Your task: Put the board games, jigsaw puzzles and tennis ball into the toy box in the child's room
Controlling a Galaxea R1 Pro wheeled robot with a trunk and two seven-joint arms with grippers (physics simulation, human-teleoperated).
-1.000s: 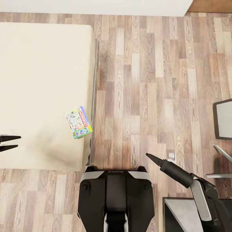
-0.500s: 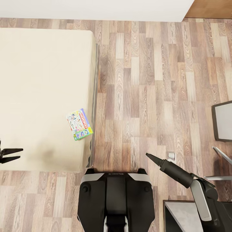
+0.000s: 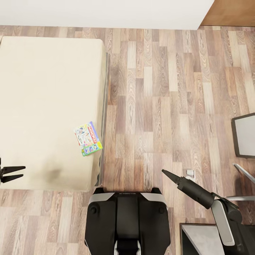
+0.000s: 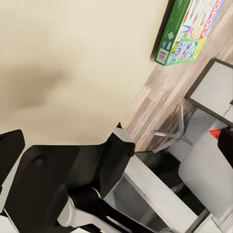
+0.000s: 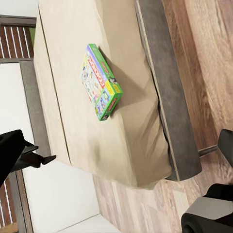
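One board game (image 3: 88,139), a flat box with a green, yellow and blue printed cover, lies on the beige bed (image 3: 46,88) close to its right edge. My left gripper (image 3: 13,173) hovers open over the bed's near left part, far left of the box. Over the wood floor right of the bed, my right gripper (image 3: 166,173) points toward the bed, holding nothing. The right wrist view shows the board game (image 5: 101,81) flat on the mattress (image 5: 126,141), with a fingertip at each side edge of the picture, so that gripper is open. The left wrist view catches the board game (image 4: 189,29) at the mattress edge.
My black base (image 3: 127,219) stands just off the bed's near right corner. A dark-framed grey chair (image 3: 244,136) with metal legs stands at the right. A small white object (image 3: 190,173) lies on the floor by my right gripper. A white wall (image 3: 106,12) runs along the far side.
The whole picture has slid slightly downward, so the camera moved. Against the bed, my left gripper has drawn back toward the near edge. The board game has stayed put.
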